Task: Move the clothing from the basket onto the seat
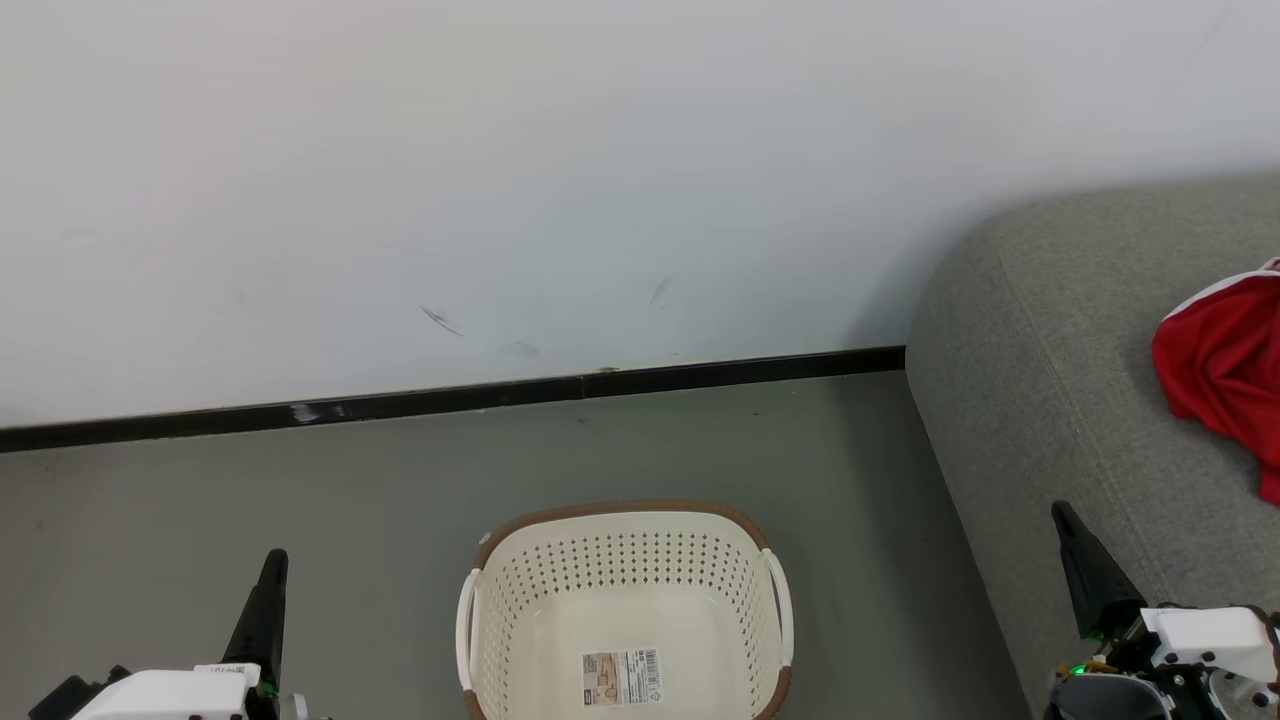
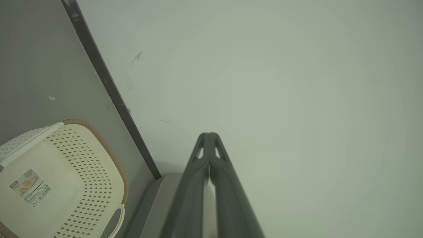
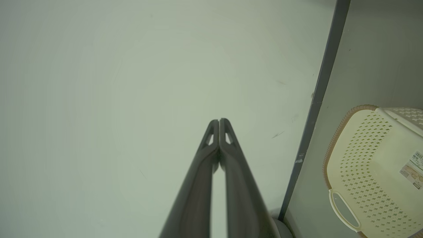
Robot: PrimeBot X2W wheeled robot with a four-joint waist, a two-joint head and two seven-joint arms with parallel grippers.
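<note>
Red clothing (image 1: pixel 1215 380) lies bunched on the grey seat (image 1: pixel 1040 400) at the head view's right edge (partly cut off), well apart from the basket (image 1: pixel 520 600). The basket sits on the floor (image 1: pixel 200 500) near the black baseboard (image 1: pixel 450 398), label sticker (image 1: pixel 622 677) inside. Left gripper (image 2: pixel 209 135) and right gripper (image 3: pixel 218 121) both have fingers pressed together on nothing, tips toward the white wall (image 1: pixel 600 150).

A barcode sticker (image 1: pixel 622 677) lies inside the basket (image 1: pixel 625 560), between the left gripper (image 1: pixel 274 562) and the right gripper (image 1: pixel 1063 514). Its print is too small to read.
</note>
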